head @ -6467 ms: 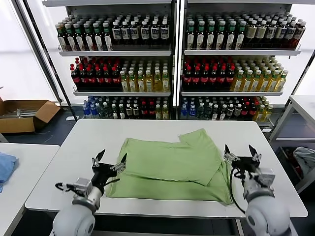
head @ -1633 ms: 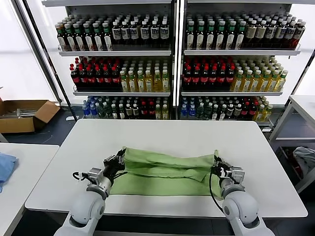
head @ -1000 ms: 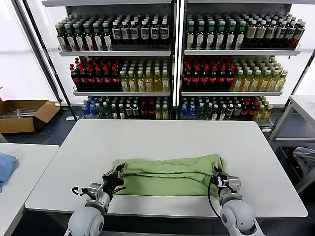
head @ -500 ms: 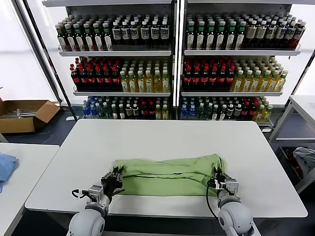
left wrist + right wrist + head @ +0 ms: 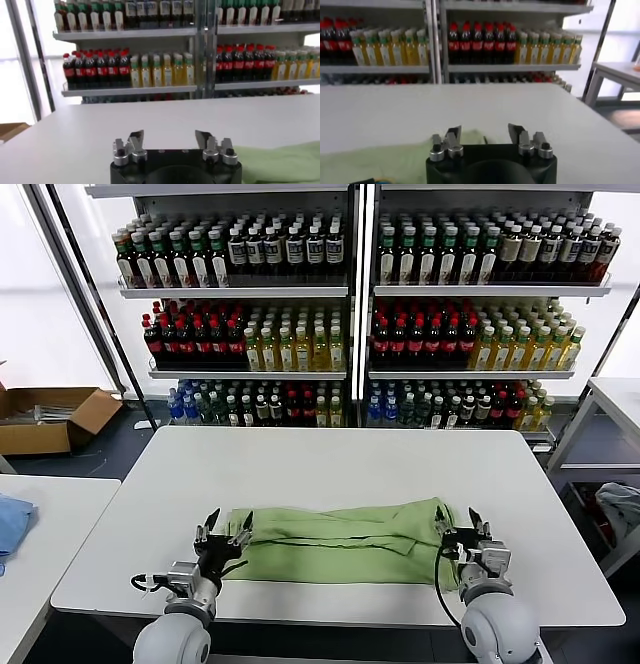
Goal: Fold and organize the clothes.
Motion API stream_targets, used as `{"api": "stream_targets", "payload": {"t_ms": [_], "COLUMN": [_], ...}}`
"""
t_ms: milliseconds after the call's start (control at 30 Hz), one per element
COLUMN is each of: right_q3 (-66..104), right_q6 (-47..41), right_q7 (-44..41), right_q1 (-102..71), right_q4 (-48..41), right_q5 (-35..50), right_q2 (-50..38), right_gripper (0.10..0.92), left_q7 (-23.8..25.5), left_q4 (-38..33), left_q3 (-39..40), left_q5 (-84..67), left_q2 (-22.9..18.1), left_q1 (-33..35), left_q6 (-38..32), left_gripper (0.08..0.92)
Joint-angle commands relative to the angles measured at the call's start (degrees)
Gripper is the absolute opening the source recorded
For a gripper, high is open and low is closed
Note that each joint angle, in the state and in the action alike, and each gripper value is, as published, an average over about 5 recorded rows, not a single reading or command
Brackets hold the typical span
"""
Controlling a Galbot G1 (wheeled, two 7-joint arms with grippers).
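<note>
The clothes, one light green shirt [image 5: 340,539], lie folded into a long band across the near part of the white table [image 5: 350,459]. No collar, buttons or print show. My left gripper [image 5: 224,524] stands open at the band's left end with nothing between its fingers. My right gripper [image 5: 459,520] stands open at the band's right end, also empty. In the left wrist view the left gripper [image 5: 169,139] is wide apart over bare table, with the shirt [image 5: 280,162] off to one side. In the right wrist view the right gripper [image 5: 484,134] is open just above the shirt's edge [image 5: 380,161].
Tall shelves of bottles [image 5: 350,314] stand behind the table. A blue cloth [image 5: 8,524] lies on a second table at far left, with a cardboard box [image 5: 50,419] on the floor beyond. A grey cloth [image 5: 615,504] sits low at far right under a side table [image 5: 615,399].
Both grippers, shut on the ends of the shirt a few seconds ago, have opened and let go. The shirt now rests on the table as a band.
</note>
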Motion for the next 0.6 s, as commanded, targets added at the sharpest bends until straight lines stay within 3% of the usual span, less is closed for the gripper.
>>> {"api": "stream_targets", "payload": {"t_ms": [33, 167, 600], "right_q3": [1.6, 1.0, 0.4], "right_q6": [0.2, 0.4, 0.4], "right_q7": [0.4, 0.2, 0.2], "right_q1": [-1.0, -1.8, -1.3], "right_q4": [7.0, 7.5, 6.7], "right_q5": [0.5, -0.2, -0.6], "right_q2": [0.0, 0.0, 0.4], "right_gripper": [0.796, 0.821, 0.823], "left_q7": [-1.3, -2.0, -2.2], "left_q4": [-1.7, 0.2, 3.0], "left_q3": [-0.7, -0.8, -0.3], "left_q5": [2.1, 3.1, 0.4], "left_q2": [-2.9, -3.2, -3.4], "left_q1": [1.2, 0.7, -0.2], "left_q6": [-0.1, 0.3, 0.7], "left_gripper": [0.744, 0.814, 0.823]}}
